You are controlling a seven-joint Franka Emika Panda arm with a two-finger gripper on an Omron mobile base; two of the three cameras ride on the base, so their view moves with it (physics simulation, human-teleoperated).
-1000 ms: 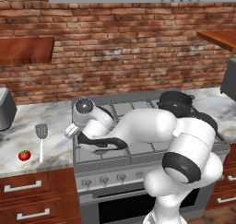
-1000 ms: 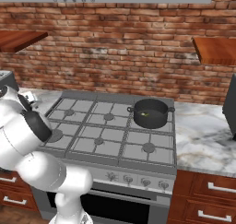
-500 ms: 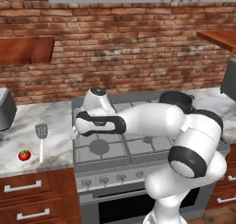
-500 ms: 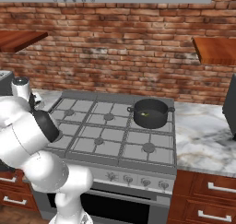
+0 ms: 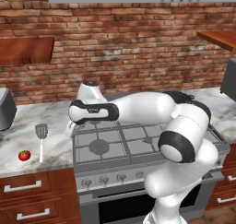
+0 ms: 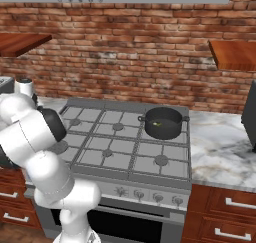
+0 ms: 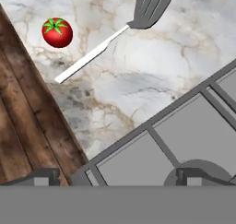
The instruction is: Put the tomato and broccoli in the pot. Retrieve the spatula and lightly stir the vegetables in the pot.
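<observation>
Hovered w/ gripper (image 7: 117,177) spread wide, empty, over stove edge; tomato (image 7: 57,32) and spatula (image 7: 120,29) lay ahead on surface (image 7: 138,75), apart.

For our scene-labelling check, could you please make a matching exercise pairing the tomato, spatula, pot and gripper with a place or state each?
Things:
1. tomato
2. spatula
3. pot
4. gripper

Places or states:
A. on the stove's back right burner
B. open, holding nothing
C. lying flat on the marble counter, slotted head away from the counter's front edge
D. near the counter's front edge, beside a thin handle

Pairs: 1-D, 2-C, 3-A, 4-B
</observation>
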